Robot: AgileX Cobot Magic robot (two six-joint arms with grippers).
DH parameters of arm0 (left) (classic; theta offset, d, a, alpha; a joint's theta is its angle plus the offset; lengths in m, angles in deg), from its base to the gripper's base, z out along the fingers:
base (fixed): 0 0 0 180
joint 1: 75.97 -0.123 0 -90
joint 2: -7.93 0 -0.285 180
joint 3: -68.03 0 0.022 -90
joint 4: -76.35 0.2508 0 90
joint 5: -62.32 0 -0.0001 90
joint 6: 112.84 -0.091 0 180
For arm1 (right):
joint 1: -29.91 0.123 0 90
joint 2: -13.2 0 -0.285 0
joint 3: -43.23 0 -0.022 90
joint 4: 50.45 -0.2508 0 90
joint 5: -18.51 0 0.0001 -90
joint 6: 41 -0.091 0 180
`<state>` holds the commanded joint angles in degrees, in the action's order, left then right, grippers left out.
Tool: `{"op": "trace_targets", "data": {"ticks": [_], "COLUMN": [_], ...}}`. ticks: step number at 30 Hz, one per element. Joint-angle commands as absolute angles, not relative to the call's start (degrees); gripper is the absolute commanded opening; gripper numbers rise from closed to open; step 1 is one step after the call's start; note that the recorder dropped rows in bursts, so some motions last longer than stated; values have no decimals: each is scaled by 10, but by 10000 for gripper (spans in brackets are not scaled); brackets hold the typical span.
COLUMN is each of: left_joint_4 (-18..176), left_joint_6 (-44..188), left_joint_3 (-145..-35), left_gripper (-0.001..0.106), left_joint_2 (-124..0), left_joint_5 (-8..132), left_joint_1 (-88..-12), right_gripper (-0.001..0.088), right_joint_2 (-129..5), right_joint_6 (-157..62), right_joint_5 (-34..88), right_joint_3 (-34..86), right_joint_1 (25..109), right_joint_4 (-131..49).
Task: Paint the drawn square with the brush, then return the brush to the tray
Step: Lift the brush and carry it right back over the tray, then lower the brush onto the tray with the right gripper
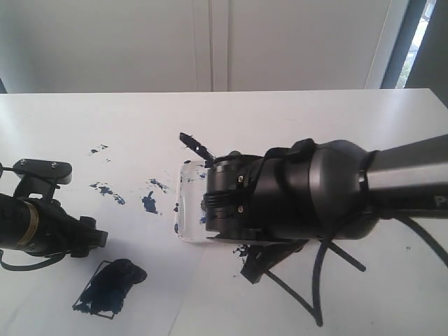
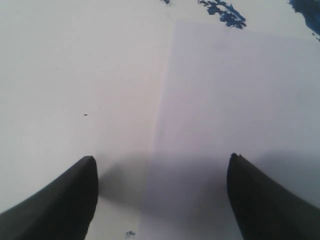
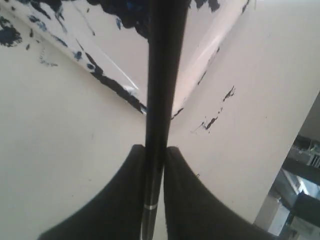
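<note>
White table [image 1: 294, 115] under pale wall [image 1: 105, 42]. Bulky right arm [image 1: 336, 189] hides most of tray [image 1: 185, 210]. Above paper [image 2: 240, 100], left gripper [image 2: 162, 165] spread wide, empty. Dark-filled square [image 1: 108, 285] lies near it. Over tray corner, right gripper [image 3: 155, 152] pinched on brush [image 3: 159, 90]. Blue specks [image 1: 149, 203] between square and tray.

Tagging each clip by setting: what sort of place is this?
Likely an indoor lab or office: a white table spattered with blue paint, a bare white wall behind, a window frame at far right.
</note>
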<state>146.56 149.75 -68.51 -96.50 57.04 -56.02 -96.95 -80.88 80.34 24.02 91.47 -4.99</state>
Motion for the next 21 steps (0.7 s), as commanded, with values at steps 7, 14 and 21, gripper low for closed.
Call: {"op": "trace_targets", "data": {"ticks": [7, 14, 21], "left_joint_4": [1466, 1466, 1466], "left_joint_6": [1498, 1498, 1498], "left_joint_3": [-685, -685, -685], "left_gripper": [749, 749, 749], "left_joint_2": [-965, -965, -965], "left_joint_5": [552, 550, 549], "left_joint_1": [-560, -560, -560], "right_gripper": [0, 0, 0], "right_joint_2": [-967, -966, -954], "right_joint_6": [-863, -903, -939], "right_joint_5": [740, 693, 670], "right_joint_3": [174, 134, 113], "right_joint_1": [904, 904, 904], "right_joint_4": [-63, -70, -70]}}
